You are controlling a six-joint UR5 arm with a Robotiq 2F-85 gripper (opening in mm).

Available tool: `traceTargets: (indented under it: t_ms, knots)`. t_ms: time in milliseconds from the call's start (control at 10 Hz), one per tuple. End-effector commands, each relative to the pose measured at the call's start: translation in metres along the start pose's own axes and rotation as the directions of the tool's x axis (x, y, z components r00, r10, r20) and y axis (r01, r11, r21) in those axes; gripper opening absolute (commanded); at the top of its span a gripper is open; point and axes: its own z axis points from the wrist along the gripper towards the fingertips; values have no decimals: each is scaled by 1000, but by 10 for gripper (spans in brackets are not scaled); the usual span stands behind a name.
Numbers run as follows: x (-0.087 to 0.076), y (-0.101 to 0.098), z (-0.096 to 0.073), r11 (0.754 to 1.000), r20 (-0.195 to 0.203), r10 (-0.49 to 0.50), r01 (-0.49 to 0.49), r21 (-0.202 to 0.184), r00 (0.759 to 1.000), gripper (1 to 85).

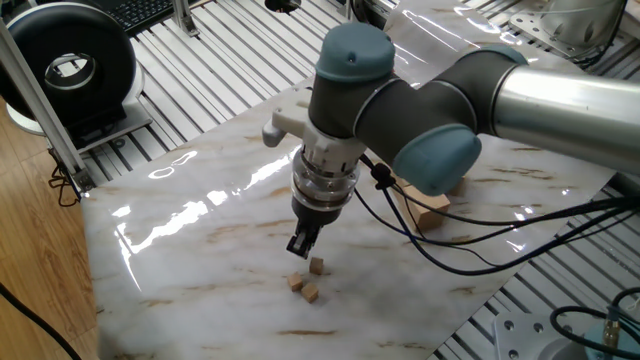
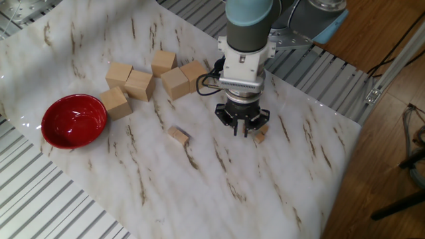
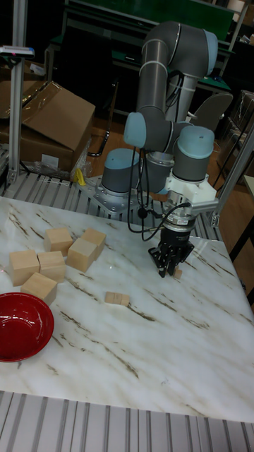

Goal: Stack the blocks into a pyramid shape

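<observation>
Fingers (image 1: 303, 243) of our gripper (image 1: 301, 246) are hanging nearly together, gripping nothing; one fixed view is showing us three small blocks (image 1: 308, 281), while others are revealing the red bowl (image 2: 74, 120).

The arm (image 3: 159, 85) is built of thick silver-grey tubes joined by rounded joints with pale blue caps. Near the wrist sits a white flange and a ribbed metal ring, below them a small black two-finger gripper (image 2: 242, 125). Black cables (image 1: 440, 235) loop loosely from the wrist.
</observation>
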Motion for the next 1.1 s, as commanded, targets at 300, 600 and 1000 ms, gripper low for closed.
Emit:
traceTargets:
  t_ms: [300,600,1000]
  knots:
    - [-5,0,8,1000,28,3,-3,-8,1000,287]
    - [-4,-1,9,1000,24,22,-21,-7,999,180]
    - [-7,-1,9,1000,37,1,0,-7,999,247]
